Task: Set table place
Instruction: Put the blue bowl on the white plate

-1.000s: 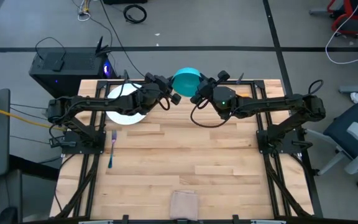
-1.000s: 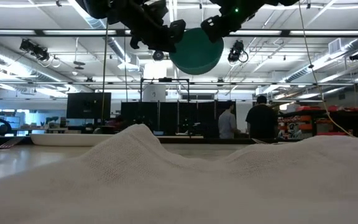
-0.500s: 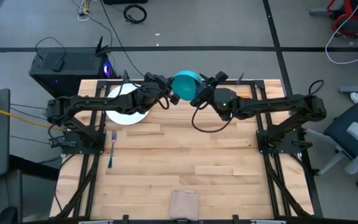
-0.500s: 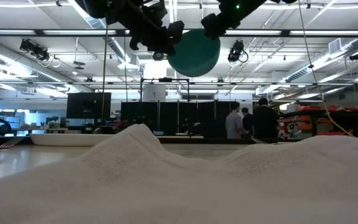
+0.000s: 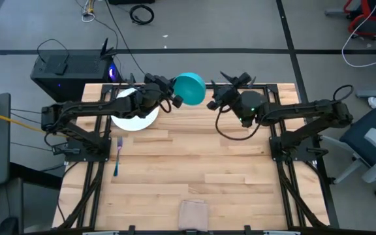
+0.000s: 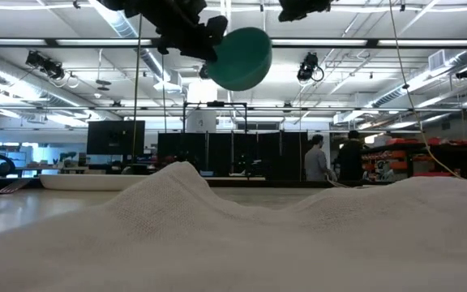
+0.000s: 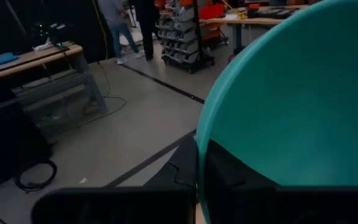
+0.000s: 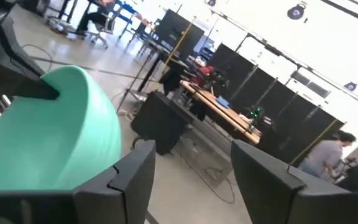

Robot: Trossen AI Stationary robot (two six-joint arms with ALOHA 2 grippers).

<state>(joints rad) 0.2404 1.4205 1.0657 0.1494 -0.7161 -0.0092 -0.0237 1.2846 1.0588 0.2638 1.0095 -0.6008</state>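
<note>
High view – left jaws clamping teal bowl (image 5: 189,89), right jaws spread, empty

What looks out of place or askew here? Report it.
The teal bowl hangs tipped on its side in the air, clamped at its rim by the left tool, not on the table. The right tool is open beside it. The fork lies away from the white plate.
</note>
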